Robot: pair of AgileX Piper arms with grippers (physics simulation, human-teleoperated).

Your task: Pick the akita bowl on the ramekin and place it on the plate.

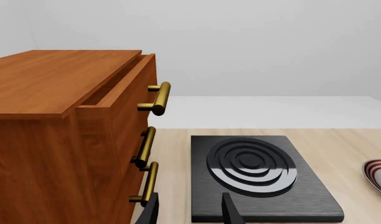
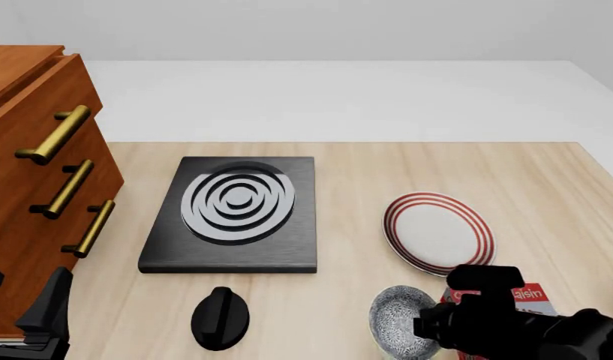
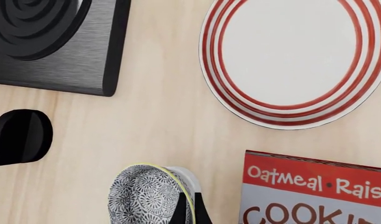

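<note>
The akita bowl (image 3: 145, 198), grey-white speckled inside, sits tilted on the white ramekin (image 3: 186, 178), of which only a sliver shows behind its rim. My right gripper (image 3: 190, 211) is shut on the bowl's rim, fingers nearly together. In the front view the bowl (image 2: 399, 321) lies near the table's front edge, with the right gripper (image 2: 437, 330) at its right side. The red-ringed plate (image 2: 438, 232) (image 3: 296, 60) lies just beyond it, bare. My left gripper (image 2: 24, 315) (image 1: 190, 215) hangs open at the front left beside the cabinet, holding nothing.
A black stove (image 2: 236, 214) with grey rings lies mid-table, a black knob (image 2: 220, 318) in front of it. A wooden drawer cabinet (image 2: 36, 195) with brass handles fills the left. A red cookie box (image 3: 315, 191) lies right of the bowl.
</note>
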